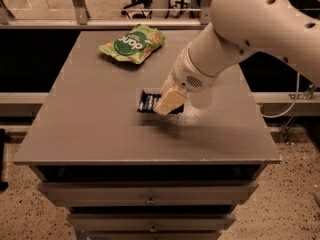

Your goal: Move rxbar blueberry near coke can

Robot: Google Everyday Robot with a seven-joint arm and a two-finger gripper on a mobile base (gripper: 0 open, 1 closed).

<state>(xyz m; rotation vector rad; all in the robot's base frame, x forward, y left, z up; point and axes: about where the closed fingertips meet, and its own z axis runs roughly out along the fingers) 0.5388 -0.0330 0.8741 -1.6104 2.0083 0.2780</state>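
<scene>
Half the job, at a guess, was done — the claw (pixel 169 103) was clamped on the rxbar blueberry (pixel 148 102), which hung just above the middle of the worktop (pixel 90 129), its shadow beneath it. The coke can was out of sight — perhaps hidden behind the arm — so the carry and the set-down remained. The green snack bag (pixel 132 44) lay far left, well apart.
</scene>
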